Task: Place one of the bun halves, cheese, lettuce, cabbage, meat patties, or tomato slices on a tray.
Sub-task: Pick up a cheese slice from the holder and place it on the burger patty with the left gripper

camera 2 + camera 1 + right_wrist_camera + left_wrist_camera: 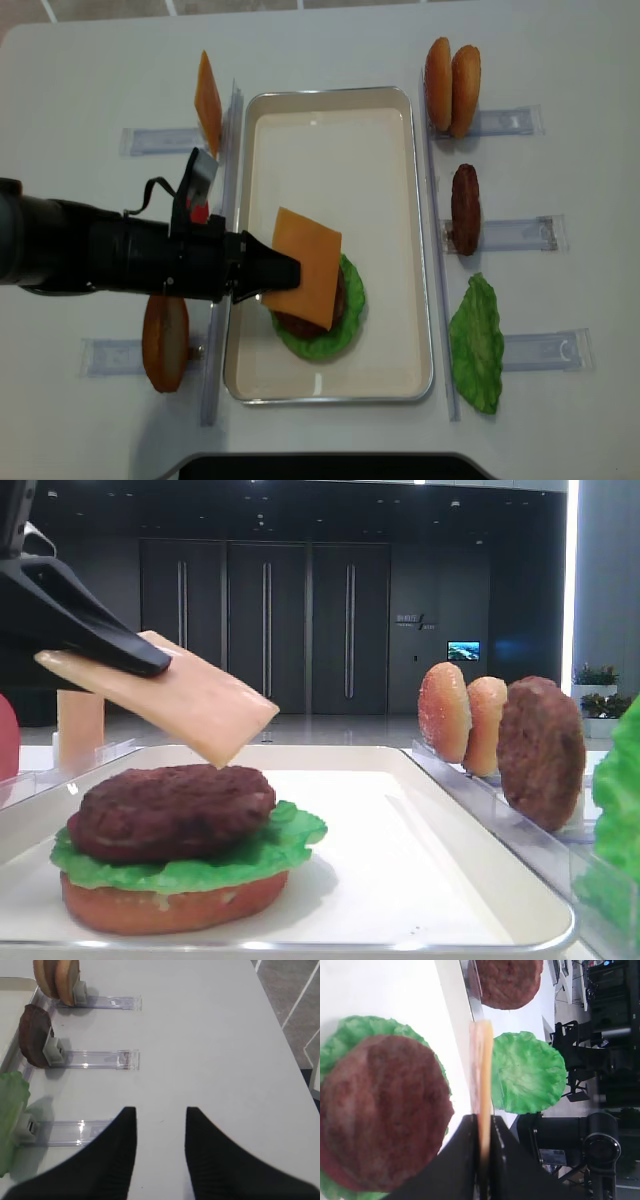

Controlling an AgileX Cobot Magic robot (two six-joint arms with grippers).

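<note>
My left gripper (268,270) is shut on one edge of a pale orange cheese slice (305,265). The slice (190,705) hangs tilted, its low corner just above a dark meat patty (170,810). That patty lies on green lettuce (290,840) over a bun half (170,905), on the white tray (330,120). In the left wrist view the cheese (482,1060) shows edge-on between the black fingers of the left gripper (481,1117). My right gripper (160,1110) is open over bare table with nothing between its fingers.
Clear racks flank the tray. On the right stand two bun halves (450,72), a patty (465,208) and a lettuce leaf (478,340). On the left stand a second cheese slice (207,100) and a round reddish disc (165,342).
</note>
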